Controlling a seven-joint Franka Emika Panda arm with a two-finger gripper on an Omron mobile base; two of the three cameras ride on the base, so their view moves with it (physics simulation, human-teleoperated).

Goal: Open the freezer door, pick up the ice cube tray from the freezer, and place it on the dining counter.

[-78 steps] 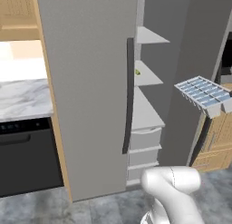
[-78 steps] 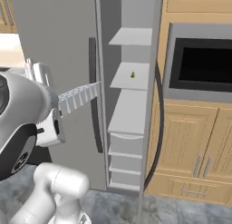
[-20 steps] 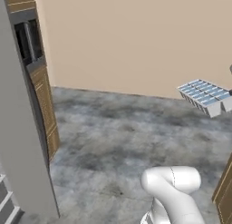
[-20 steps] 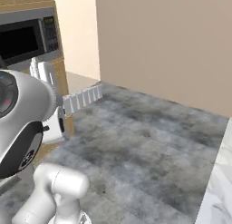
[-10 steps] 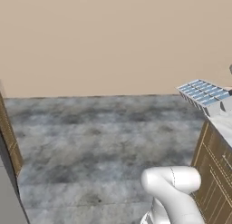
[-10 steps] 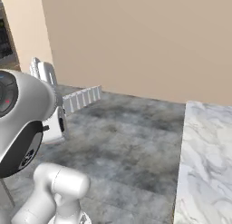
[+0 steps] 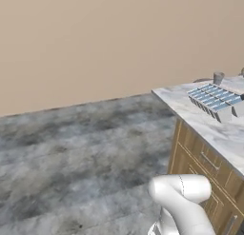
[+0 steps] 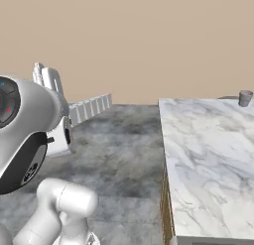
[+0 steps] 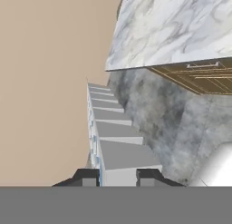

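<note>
I carry the ice cube tray (image 9: 113, 137) pinched edge-on in the end effector (image 9: 118, 177), out over the floor (image 8: 124, 154) short of the bench's (image 8: 208, 159) near edge, so it clears the marble before set-down.

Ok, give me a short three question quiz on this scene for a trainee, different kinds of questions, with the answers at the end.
1. True or false: the ice cube tray is already resting on the dining counter.
2. What does the gripper hold? A) a cup B) the ice cube tray C) nothing
3. Fill in: the small grey cup stands on the ____ end of the dining counter, away from the robot.

Key: 1 false, the tray is held in the air, off the counter. 2 B. 3 far.
</note>
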